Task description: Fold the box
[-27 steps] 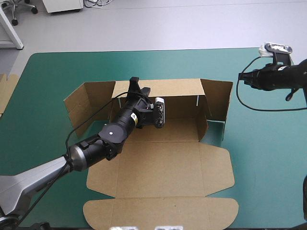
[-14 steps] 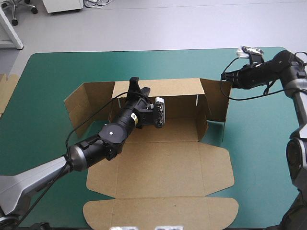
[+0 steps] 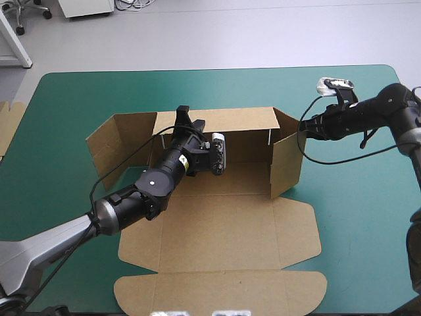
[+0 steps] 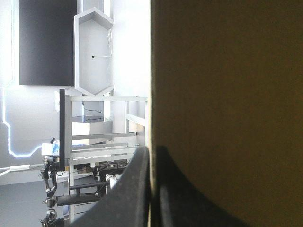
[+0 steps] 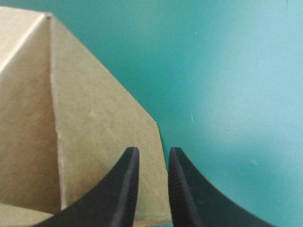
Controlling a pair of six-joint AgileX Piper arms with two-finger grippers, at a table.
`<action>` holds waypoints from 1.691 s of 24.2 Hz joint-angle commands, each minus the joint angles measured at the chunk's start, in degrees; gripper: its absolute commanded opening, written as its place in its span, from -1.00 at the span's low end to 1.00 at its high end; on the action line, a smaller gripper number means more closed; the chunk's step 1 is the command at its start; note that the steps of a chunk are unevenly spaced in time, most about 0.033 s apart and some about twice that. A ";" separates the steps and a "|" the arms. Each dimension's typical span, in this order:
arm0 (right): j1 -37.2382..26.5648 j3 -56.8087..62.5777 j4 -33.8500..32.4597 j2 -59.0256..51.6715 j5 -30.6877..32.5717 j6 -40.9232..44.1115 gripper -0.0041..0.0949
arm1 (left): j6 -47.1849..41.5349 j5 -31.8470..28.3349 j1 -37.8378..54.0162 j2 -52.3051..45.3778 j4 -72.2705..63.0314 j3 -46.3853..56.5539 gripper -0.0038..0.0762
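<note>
Left tool [image 3: 189,120] clenched on the rear wall of the box [image 3: 217,230], at the middle of the table [image 3: 66,105]. Right tool [image 3: 304,125], grip not discernible, apparently touches the upright right flap [image 3: 287,161], which lies inward of it.

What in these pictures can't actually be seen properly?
Left wrist view: the box, pinched in the left gripper, blocks the right half of the view.
Right wrist view: whether the right gripper touches the flap; its fingers cover that spot.
High view: spare board at the table's left, cut by the picture edge.
</note>
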 commanded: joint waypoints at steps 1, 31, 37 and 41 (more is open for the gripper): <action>-0.25 4.00 9.33 -4.89 -5.41 -8.18 -0.50 | -1.52 1.15 -0.32 -2.05 0.83 -1.52 -0.93; 9.07 7.55 8.49 -9.75 -4.74 -17.39 0.18 | -1.52 1.02 -0.32 -2.05 0.83 -1.52 -0.93; 14.03 7.55 4.77 -8.76 -10.21 -14.88 0.17 | -1.52 0.59 -0.32 -2.05 1.30 -1.52 -0.93; 15.30 7.55 0.73 -8.35 -13.54 -7.70 0.17 | -1.52 0.69 -0.32 -2.05 1.30 -1.52 -0.93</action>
